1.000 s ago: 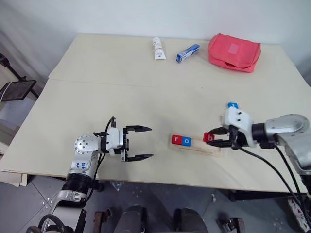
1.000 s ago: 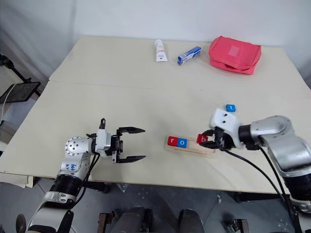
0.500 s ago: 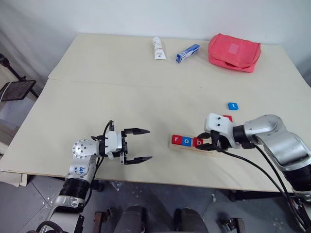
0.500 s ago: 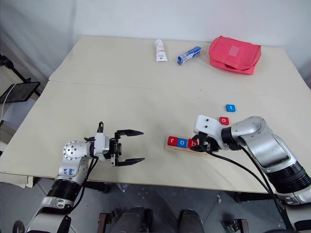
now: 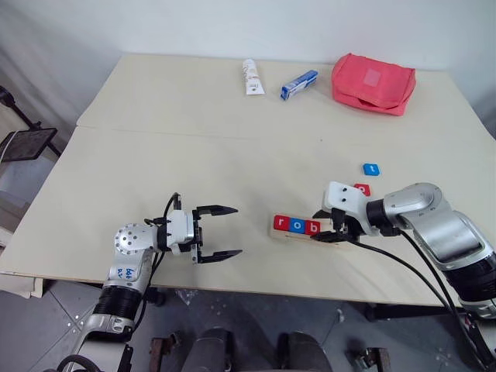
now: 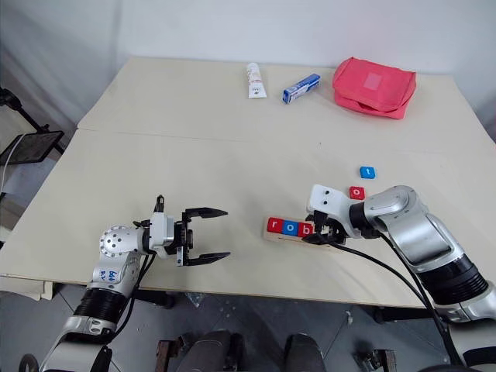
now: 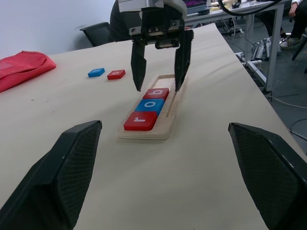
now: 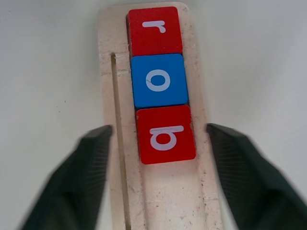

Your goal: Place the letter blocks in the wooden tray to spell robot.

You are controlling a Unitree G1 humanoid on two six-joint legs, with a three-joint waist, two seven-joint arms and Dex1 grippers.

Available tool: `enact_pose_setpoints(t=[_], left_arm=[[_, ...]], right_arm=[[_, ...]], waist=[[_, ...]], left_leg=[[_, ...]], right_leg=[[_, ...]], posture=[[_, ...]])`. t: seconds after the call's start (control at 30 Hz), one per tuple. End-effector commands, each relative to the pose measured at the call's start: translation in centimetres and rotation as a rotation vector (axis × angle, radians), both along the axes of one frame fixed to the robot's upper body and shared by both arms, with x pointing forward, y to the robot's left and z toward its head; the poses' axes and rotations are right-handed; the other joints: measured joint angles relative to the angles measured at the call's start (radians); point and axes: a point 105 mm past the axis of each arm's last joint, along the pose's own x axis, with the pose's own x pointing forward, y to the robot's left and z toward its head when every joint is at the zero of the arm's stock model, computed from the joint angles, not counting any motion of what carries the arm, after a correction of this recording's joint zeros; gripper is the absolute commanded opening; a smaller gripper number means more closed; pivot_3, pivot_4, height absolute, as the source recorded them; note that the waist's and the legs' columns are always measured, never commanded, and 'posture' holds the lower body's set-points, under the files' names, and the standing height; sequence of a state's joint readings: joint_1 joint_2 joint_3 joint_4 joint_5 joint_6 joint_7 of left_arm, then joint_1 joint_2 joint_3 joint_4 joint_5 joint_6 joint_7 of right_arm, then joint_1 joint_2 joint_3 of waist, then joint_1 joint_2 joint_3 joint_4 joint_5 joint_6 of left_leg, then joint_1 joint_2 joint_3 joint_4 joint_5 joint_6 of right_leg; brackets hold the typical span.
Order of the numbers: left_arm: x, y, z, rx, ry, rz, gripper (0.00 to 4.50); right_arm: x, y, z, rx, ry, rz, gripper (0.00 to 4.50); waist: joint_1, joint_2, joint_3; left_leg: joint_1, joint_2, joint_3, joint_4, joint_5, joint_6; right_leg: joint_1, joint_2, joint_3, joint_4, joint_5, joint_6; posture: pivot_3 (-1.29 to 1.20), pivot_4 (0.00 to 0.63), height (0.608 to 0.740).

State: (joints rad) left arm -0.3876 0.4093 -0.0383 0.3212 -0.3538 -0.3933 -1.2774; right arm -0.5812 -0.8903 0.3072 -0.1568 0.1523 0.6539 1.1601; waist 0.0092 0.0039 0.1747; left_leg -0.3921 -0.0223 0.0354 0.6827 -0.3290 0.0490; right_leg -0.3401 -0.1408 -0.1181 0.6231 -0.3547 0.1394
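The right fingers [image 7: 158,64] are spread wide over the red b block [image 8: 165,134], not pinching it. It sits beside the blue o [image 8: 159,80] and red r [image 8: 154,30] in the wooden tray [image 5: 341,237], lower middle of the counter [image 5: 194,147]. The left fingers [image 5: 221,231] are spread, holding nothing.

Bright, even light; soft shadows; blurred close-up wrist foregrounds.
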Motion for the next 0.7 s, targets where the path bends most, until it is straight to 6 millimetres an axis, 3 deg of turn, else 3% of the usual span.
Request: enact_pose_setpoints(t=[0.03,0.17,0.3,0.5,0.7], left_arm=[[-0.1,0.1,0.9,-0.012,-0.039,-0.001,4.5],[-0.1,0.1,0.9,-0.012,-0.042,0.002,4.5],[-0.2,0.1,0.8,-0.013,-0.04,0.003,4.5],[-0.4,0.2,0.6,-0.01,-0.032,0.001,4.5],[-0.3,0.0,0.6,-0.011,-0.027,-0.005,4.5]], right_arm=[[0.0,0.2,1.3,-0.005,-0.055,0.021,4.43],[-0.3,0.1,3.0,0.043,-0.083,-0.001,4.47],[-1.3,-1.5,3.5,0.118,-0.083,-0.065,4.47],[-1.3,-6.3,4.1,0.266,-0.161,-0.304,4.47],[-2.1,-11.5,2.5,0.387,-0.248,-0.542,4.47]], waist=[[0.0,0.0,0.0],[-0.004,0.0,0.0],[0.004,0.0,0.0],[0.015,0.0,0.0],[0.016,0.0,0.0]], left_leg=[[0.0,0.0,0.0,0.0,0.0,0.0],[0.0,0.0,0.0,0.0,0.0,0.0],[0.0,0.0,-0.001,0.0,0.0,0.0],[0.0,0.0,0.0,0.0,0.0,0.0],[0.0,-0.001,0.0,-0.001,0.0,0.0]], right_leg=[[0.0,0.0,0.0,0.0,0.0,0.0],[0.0,0.0,0.0,0.0,0.0,0.0],[0.0,0.0,0.0,0.001,0.0,0.0],[0.0,-0.001,0.0,0.0,0.0,0.0],[0.001,-0.001,-0.001,0.0,0.0,0.0]], posture=[[0.0,0.15,0.74],[0.0,0.15,0.74],[0.0,0.15,0.74],[0.0,0.15,0.74],[0.0,0.15,0.74]])
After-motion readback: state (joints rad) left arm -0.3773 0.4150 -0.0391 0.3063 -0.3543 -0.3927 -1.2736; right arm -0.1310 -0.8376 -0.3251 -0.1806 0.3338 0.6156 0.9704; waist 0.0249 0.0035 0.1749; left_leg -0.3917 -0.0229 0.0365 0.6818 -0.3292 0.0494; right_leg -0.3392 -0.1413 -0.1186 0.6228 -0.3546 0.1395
